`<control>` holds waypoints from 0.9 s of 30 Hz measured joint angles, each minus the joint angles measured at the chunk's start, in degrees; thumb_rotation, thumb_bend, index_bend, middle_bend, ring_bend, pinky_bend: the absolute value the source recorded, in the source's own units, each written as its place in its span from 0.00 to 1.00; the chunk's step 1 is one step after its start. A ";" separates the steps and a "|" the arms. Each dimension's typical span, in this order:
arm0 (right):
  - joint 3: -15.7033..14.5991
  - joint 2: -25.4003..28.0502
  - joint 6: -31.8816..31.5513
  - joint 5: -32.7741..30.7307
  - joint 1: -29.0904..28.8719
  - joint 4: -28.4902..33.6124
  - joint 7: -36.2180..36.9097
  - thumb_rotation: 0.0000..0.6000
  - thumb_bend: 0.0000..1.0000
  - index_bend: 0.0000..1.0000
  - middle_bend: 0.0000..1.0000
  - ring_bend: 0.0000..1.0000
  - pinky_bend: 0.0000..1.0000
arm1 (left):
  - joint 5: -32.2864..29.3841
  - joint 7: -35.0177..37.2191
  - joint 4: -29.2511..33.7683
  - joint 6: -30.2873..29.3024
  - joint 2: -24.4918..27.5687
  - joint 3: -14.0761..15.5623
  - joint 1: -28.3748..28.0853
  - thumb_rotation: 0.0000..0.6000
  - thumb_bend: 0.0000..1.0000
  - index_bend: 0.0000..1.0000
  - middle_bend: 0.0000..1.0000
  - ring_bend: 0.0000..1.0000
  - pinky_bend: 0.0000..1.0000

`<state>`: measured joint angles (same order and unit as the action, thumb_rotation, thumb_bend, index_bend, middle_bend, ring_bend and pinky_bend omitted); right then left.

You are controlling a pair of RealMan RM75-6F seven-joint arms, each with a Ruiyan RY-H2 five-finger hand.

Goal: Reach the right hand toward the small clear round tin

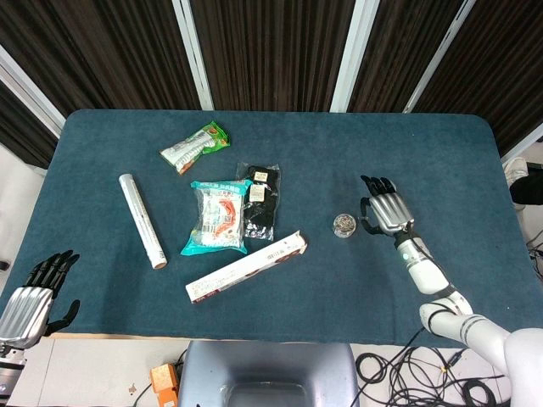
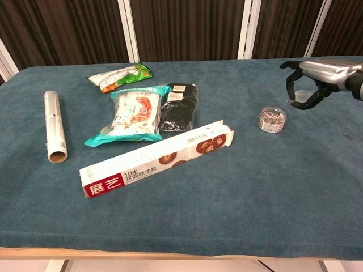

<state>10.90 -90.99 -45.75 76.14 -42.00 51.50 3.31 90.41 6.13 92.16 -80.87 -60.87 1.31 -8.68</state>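
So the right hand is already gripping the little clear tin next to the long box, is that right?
Not quite. The right hand is not gripping the tin; it hovers just beside it, fingers apart and holding nothing, as the chest view shows. The tin does sit on the table to the right of the long box.
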 measured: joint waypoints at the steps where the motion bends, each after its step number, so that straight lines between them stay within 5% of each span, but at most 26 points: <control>1: 0.17 -0.08 0.17 -0.34 -0.34 0.39 -1.04 1.00 0.35 0.60 0.00 0.00 0.00 | -0.01 0.04 0.00 -0.05 0.03 0.00 0.04 1.00 0.43 0.00 0.03 0.01 0.11; 11: 0.89 -3.45 2.30 -5.40 -2.21 0.77 -9.68 1.00 0.35 0.57 0.00 0.00 0.00 | 0.32 0.50 -0.14 -0.74 0.10 0.09 0.37 1.00 0.43 0.00 0.03 0.01 0.10; 17: 0.47 -3.14 2.26 -6.29 -1.77 1.46 -10.86 1.00 0.35 0.46 0.00 0.00 0.00 | 0.22 0.61 -0.37 -0.98 -0.04 -0.04 0.50 1.00 0.43 0.00 0.03 0.01 0.10; 27: 0.56 -0.97 0.00 -6.61 -0.61 4.74 -11.44 1.00 0.35 0.42 0.00 0.00 0.00 | 0.26 -0.05 -0.43 -0.63 -0.35 -0.06 0.31 1.00 0.43 0.00 0.01 0.01 0.10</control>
<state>11.46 -91.96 -45.75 69.52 -42.61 56.24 -8.13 90.68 6.09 91.73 -81.50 -61.22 1.25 -8.37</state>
